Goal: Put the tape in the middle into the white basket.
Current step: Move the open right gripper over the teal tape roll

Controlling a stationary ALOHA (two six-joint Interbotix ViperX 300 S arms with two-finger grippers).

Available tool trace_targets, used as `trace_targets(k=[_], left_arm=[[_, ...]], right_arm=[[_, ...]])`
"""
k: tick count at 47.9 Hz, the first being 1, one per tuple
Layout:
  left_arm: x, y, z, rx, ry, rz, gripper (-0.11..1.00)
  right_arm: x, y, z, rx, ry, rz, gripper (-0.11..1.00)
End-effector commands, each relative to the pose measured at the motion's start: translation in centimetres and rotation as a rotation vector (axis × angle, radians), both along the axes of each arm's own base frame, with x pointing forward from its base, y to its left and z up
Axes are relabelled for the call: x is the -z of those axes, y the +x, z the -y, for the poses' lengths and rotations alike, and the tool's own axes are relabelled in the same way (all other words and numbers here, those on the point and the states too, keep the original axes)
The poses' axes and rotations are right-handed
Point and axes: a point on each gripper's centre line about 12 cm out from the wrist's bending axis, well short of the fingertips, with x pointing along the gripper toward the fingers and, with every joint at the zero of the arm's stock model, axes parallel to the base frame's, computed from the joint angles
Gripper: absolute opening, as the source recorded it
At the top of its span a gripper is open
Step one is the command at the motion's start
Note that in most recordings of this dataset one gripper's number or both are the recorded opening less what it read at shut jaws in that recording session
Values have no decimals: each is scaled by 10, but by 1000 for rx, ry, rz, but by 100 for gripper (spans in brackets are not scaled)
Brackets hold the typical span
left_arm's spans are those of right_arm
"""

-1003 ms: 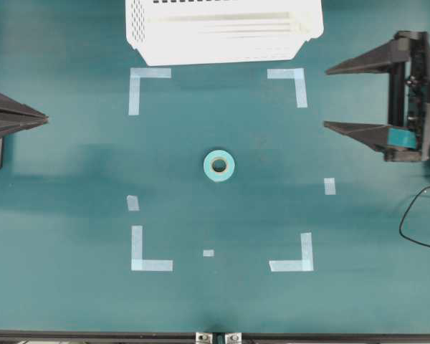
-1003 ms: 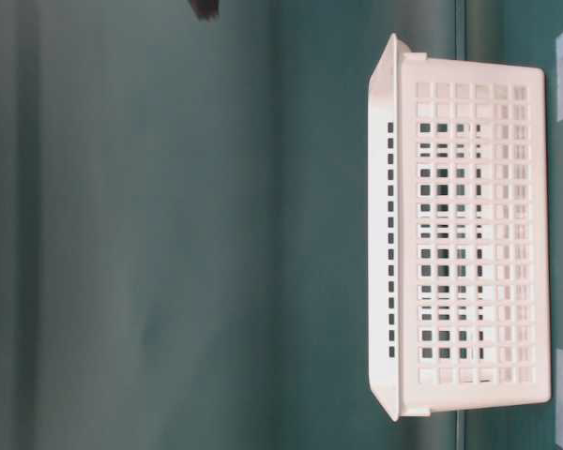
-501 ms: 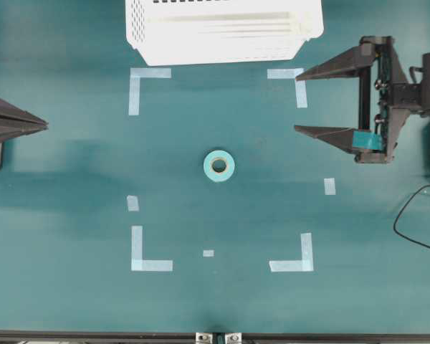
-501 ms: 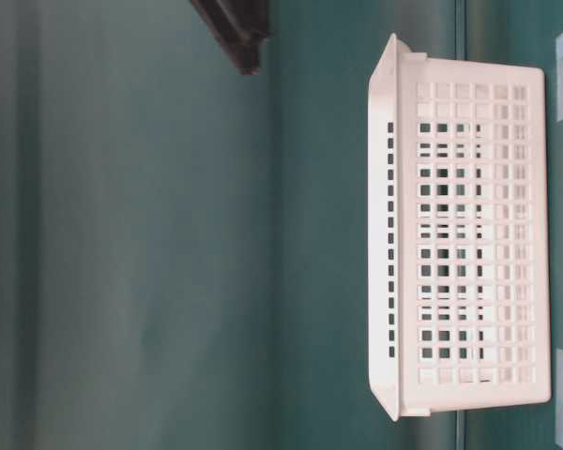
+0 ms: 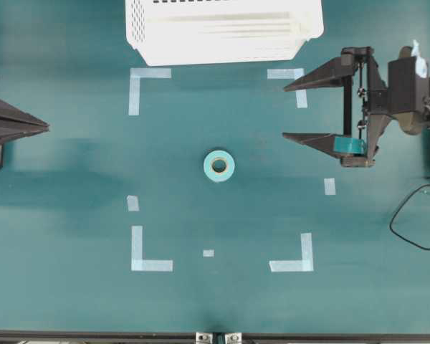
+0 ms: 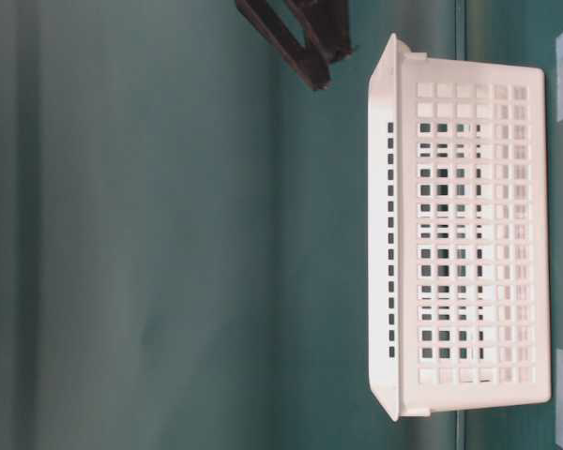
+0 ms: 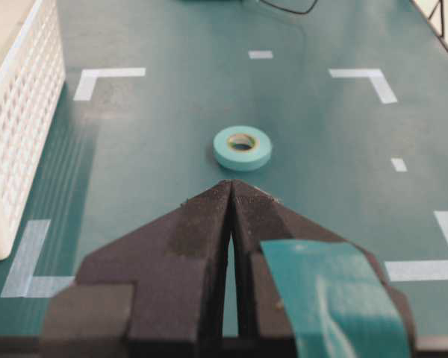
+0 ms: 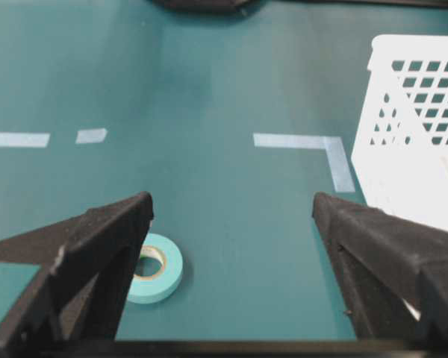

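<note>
The tape is a light teal roll with a tan core, lying flat in the middle of the green table. The white basket stands at the far edge, its lattice wall on the right of the table-level view. My right gripper hovers open to the right of the roll, apart from it, jaws spread wide. In the right wrist view the tape lies partly behind the left finger, with the gripper empty. My left gripper rests shut at the left edge, pointing at the tape from afar.
Pale tape strips mark corners of a square, such as the corner mark under the right gripper and another at front left. A black cable loops at the right edge. The basket wall runs along the left wrist view's left side.
My right gripper has moved leftward from the table's right edge towards the middle, jaws still spread wide. The tape and the basket have stayed put; the left gripper has sunk a little.
</note>
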Motion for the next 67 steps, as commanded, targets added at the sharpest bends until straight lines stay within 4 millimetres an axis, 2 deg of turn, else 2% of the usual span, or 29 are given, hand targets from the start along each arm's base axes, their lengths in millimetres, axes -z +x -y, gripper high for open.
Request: trace_targets(k=[1, 24, 67], left_arm=[[-3, 1, 0, -1, -3, 5, -11], [2, 1, -1, -5, -4, -6, -11], [7, 0, -1, -7, -4, -19, -11]], right_arm=[[-6, 9, 0, 1, 2, 22, 100], [19, 36, -13, -41, 18, -64, 100], [62, 70, -26, -50, 102, -178, 100]])
